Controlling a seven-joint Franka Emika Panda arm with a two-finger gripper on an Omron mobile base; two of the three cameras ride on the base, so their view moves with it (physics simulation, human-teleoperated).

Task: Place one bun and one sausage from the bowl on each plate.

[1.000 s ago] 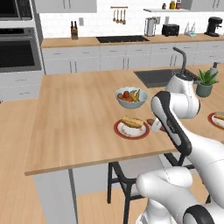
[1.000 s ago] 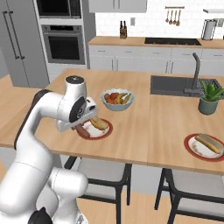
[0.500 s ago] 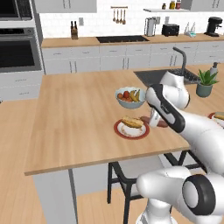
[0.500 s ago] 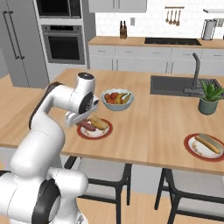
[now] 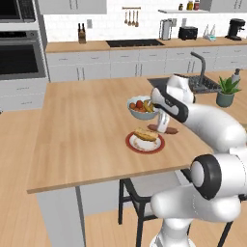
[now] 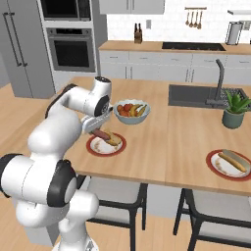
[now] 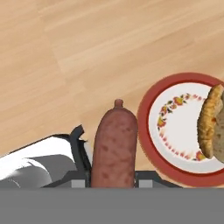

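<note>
**Sausage in the air, both plates short of a pair**

The gripper (image 7: pixel 111 181) is clamped on the sausage (image 7: pixel 114 146), and it hangs over bare counter (image 5: pixel 82 130) with the near plate (image 7: pixel 177 131) just to one side of it. Hand view: sausage pointing ahead, the plate's red rim close alongside, not yet over it. On that plate lies a bun (image 7: pixel 213 129), no sausage beside it. Just past the gripper stands the fruit bowl (image 6: pixel 131 111). Far off to the right along the counter, the second plate (image 6: pixel 228 164) carries only a bun, no sausage. So I'd call it: no plate finished, both buns placed, and both sausages still to place. Another bowl I cannot make out.
</note>
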